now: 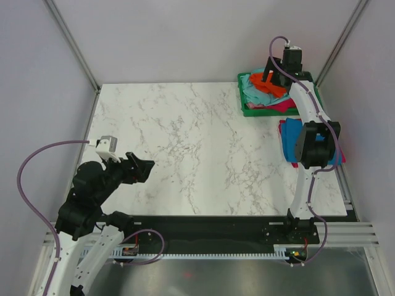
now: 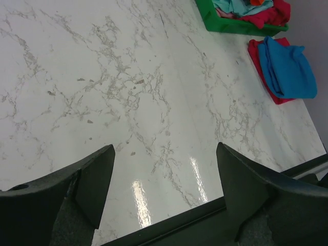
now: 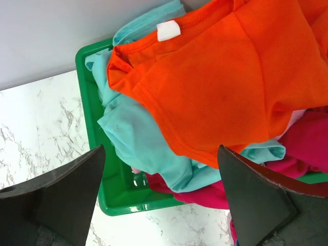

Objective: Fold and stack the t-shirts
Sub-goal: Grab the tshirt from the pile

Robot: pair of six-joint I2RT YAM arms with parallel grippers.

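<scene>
An orange t-shirt [image 3: 225,77] lies on top of a heap in the green tray [image 3: 110,195], over a light teal t-shirt [image 3: 138,138] and a magenta one [image 3: 307,148]. My right gripper [image 3: 161,154] is open and empty, hovering just above this heap [image 1: 270,73]. A folded blue t-shirt [image 2: 287,69] lies on a folded magenta one [image 2: 254,51] on the table in front of the tray; in the top view my right arm partly hides them [image 1: 287,139]. My left gripper [image 2: 164,154] is open and empty, high over bare marble at the near left [image 1: 143,169].
The green tray [image 1: 247,111] stands at the table's back right corner. White walls with metal frame posts close in the back and sides. A black rail [image 2: 205,215] runs along the near table edge.
</scene>
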